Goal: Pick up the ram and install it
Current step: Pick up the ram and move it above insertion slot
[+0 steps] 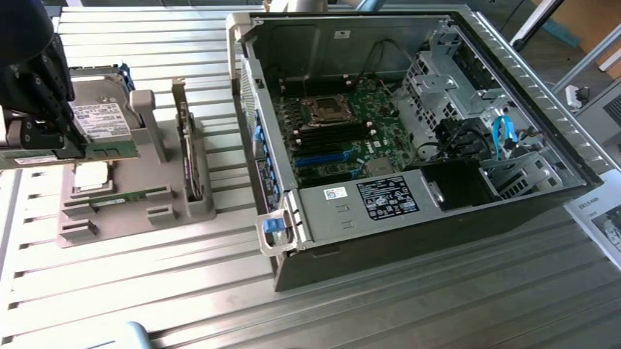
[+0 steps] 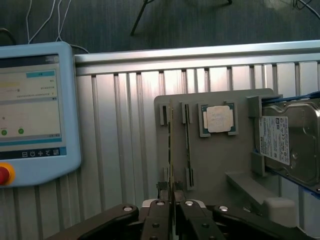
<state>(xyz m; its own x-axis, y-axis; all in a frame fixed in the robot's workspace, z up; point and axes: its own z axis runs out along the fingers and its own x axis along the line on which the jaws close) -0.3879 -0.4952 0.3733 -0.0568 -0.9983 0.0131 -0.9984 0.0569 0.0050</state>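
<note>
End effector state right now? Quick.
The end effector: closed, holding the ram.

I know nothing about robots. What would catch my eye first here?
The open computer case takes up most of the exterior view, with its green motherboard laid bare. On that view's left, the gripper is closed on the ram, a thin green stick, at a gray holder that also carries a silver hard drive. A pale blue touchscreen pendant lies beside the holder.
</note>
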